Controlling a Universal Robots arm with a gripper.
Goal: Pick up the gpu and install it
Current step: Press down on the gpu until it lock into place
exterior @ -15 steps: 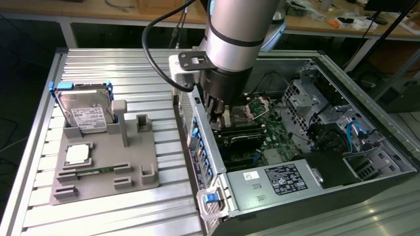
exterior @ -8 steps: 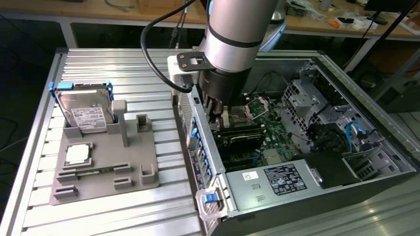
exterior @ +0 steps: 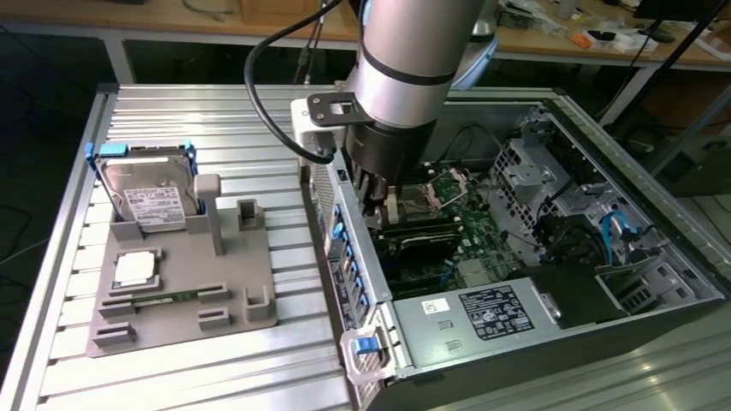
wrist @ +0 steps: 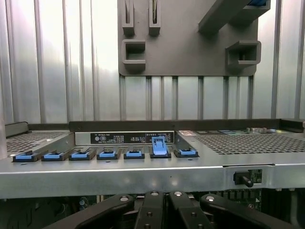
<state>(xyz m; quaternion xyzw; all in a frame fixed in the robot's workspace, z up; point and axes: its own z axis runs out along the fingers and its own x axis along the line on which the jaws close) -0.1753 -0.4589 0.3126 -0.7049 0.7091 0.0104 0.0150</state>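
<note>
1. The open case (exterior: 686, 282) lay on its side on the ribbed table (exterior: 228, 111), at the exterior view's right.
2. Nearest in the case sat a power supply (exterior: 491, 312) with a white label. Behind it lay the motherboard (exterior: 474, 240), then a processor socket (exterior: 448, 184) and a metal drive cage (exterior: 531, 167).
3. The gpu (exterior: 420, 233) appeared as a dark flat card lying across the motherboard, directly under the gripper (exterior: 375, 204).
4. The jaws were clenched. Whether they clamped the gpu could not be told.
5. The arm (exterior: 406, 68) stood nearly vertical, with its wrist inside the case by the wall facing the fixture. A black cable (exterior: 265, 103) looped off it.
6. The grey fixture (exterior: 246, 291) lay on the table at the exterior view's left. It held:
   - a hard drive (exterior: 146, 193), leaning upright at the far end;
   - a silver square chip (exterior: 137, 267) in a pocket;
   - a memory stick (exterior: 171, 297), flat near the front.
7. The wrist view added the gripper's black links (wrist: 152, 212) and a row of blue clips (wrist: 107, 153) on the case wall. One clip (wrist: 159, 144) stood raised above the rest. Beyond the wall were the table and the fixture's pockets.
8. Wooden benches (exterior: 205, 17) crossed the background.
</note>
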